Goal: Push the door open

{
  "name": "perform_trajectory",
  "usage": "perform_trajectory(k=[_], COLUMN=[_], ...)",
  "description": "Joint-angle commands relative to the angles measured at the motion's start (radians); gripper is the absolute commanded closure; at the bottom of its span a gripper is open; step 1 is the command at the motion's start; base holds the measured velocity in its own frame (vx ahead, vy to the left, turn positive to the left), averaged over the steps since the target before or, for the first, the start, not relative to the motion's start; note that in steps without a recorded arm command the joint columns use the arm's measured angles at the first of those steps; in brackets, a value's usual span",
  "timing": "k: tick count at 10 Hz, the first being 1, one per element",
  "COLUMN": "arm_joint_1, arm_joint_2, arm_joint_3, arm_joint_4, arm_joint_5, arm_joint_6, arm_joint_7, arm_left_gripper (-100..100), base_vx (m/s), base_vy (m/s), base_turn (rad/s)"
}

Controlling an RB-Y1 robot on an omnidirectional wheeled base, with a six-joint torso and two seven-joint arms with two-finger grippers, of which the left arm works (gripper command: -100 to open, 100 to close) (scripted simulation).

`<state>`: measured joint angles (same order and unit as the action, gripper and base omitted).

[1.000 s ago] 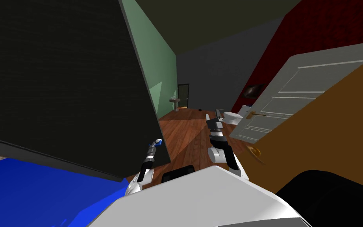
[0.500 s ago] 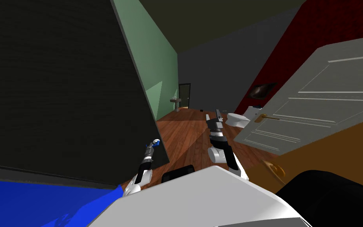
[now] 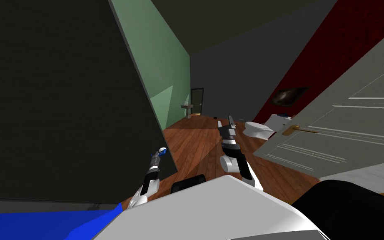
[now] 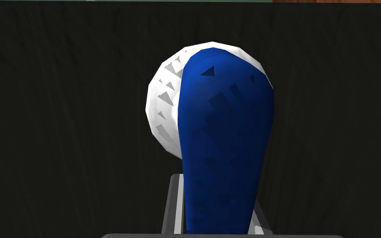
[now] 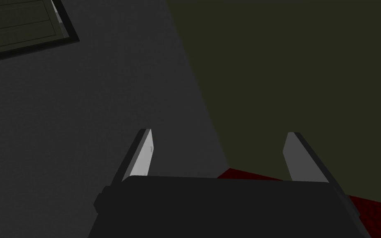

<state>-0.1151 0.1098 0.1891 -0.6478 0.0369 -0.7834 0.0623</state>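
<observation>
Door (image 3: 62, 104) under task: the large dark slab at the robot's left, its broad face filling the left of the head view, its pale grey-green edge running down to a lower corner over the wooden floor (image 3: 199, 141). In the left wrist view the same dark surface (image 4: 61, 124) lies behind everything else. Left hand (image 3: 158, 155) sits at the slab's free edge near that lower corner, and its two fingers (image 4: 173, 202) stand narrow, pressed against the sides of a blue-and-white knob (image 4: 227, 136) that rises between them. The knob shows in the head view as a small blue-white tip (image 3: 162, 150) right against the door's edge. Right hand (image 3: 225, 121) is raised in front of the chest, well apart from the door and touching nothing, with its fingers (image 5: 144, 153) spread wide. On the robot's right stands a second, white panelled door (image 3: 353, 125) with a brass lever handle (image 3: 299, 130), and a white toilet (image 3: 258, 129) sits just beyond its near edge. Behind the dark door runs a green wall (image 3: 162, 62) with a small pedestal sink (image 3: 186, 108) at its far end, beside a distant dark doorway (image 3: 196, 100). A blue surface (image 3: 41, 225) lies below the dark door at lower left.
</observation>
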Motion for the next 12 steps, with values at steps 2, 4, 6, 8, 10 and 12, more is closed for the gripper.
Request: perform_trajectory(k=[2,4,6,8,10,12], arm_joint_1=[-0.003,-0.003,-0.003,-0.004,0.006,0.008], arm_joint_2=[0.005,0.005,0.006,0.007,0.011,0.015], arm_joint_3=[0.033,0.052,0.068,0.084,0.091,0.114], arm_joint_4=[0.002,0.005,0.007,0.009,0.008,0.008], arm_joint_5=[0.017,0.027,0.036,0.045,0.048,0.061], arm_joint_6=[-0.005,-0.006,-0.006,-0.006,-0.002,-0.003], arm_joint_7=[-0.015,-0.023,-0.029,-0.037,-0.038,-0.045], arm_left_gripper=[100,100,100,100,100,100], base_vx=[0.175,0.18,0.183,0.165,0.118,0.185], base_vy=[-0.078,-0.057,-0.082,-0.082,-0.028,-0.034], base_turn=[0.068,0.04,0.065,0.063,0.039,0.057])
